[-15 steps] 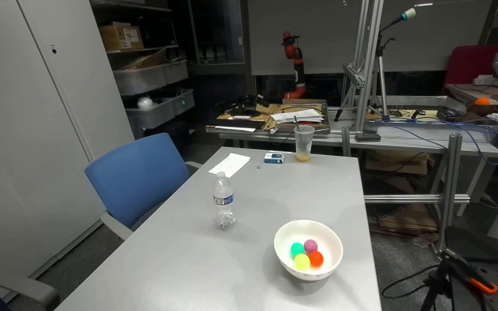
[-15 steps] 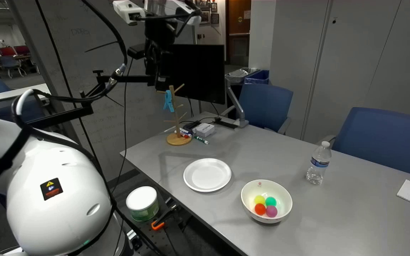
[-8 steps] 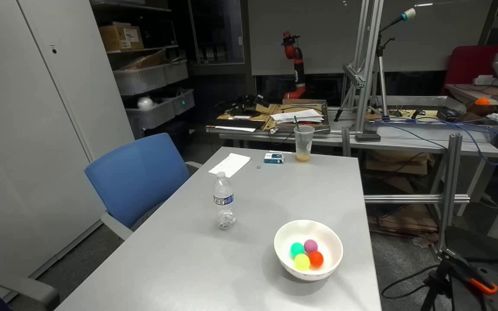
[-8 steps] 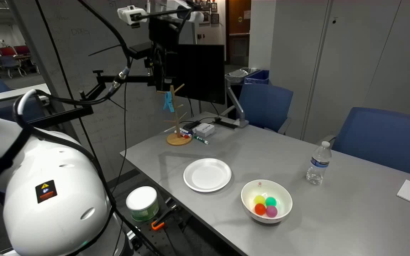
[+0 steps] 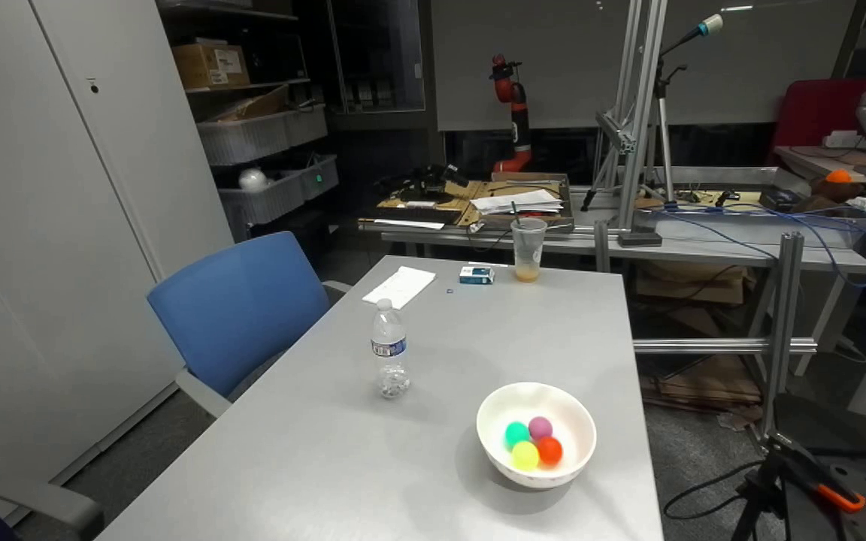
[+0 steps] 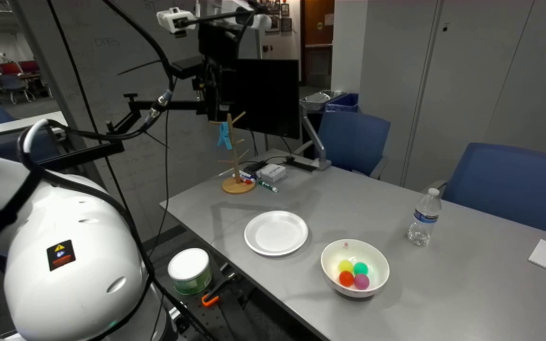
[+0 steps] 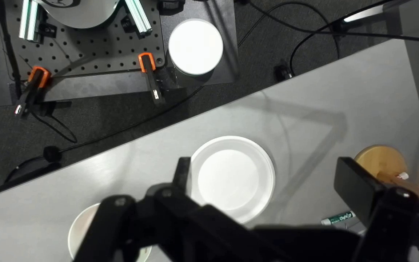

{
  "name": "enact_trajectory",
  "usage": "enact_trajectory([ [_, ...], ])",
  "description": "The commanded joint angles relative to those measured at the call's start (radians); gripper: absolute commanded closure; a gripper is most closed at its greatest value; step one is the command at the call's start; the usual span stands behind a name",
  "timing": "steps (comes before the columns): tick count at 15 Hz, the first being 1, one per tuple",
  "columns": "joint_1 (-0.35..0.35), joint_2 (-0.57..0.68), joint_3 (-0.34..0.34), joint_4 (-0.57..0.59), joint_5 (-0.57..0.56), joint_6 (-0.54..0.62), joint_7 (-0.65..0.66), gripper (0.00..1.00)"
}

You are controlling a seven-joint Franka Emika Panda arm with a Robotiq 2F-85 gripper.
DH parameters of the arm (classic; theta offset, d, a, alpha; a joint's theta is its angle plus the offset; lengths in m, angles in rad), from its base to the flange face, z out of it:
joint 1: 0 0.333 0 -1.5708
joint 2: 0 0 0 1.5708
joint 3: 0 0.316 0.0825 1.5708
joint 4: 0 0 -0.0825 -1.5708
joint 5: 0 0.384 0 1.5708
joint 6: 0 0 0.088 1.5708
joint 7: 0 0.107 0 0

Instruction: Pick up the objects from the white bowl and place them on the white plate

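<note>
Several small balls lie together in the white bowl: a green ball, a purple ball, a yellow ball and a red-orange ball. The bowl stands beside the flat white plate, which holds nothing. In the wrist view the plate lies below the fingers. The bowl is at lower left there, partly behind the left finger, its balls hidden. My gripper is wide open and empty. In an exterior view the gripper hangs high above the plate.
A water bottle stands behind the bowl. A wooden peg stand, markers and a small white box are at the table's far end, near a monitor. A white-lidded tub is off the table by the robot base.
Over the last second my gripper has shifted slightly right and down in an exterior view, then held still for the last half second. The bowl, balls and plate have not moved.
</note>
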Motion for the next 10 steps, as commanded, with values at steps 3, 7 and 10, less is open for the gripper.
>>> enact_trajectory([
  [3,-0.014,-0.001,0.009,0.003,0.005,-0.005,-0.006,0.00],
  [7,-0.014,-0.001,0.009,0.003,0.005,-0.005,-0.006,0.00],
  [10,-0.030,0.127,0.014,0.217,-0.019,-0.083,0.036,0.00],
])
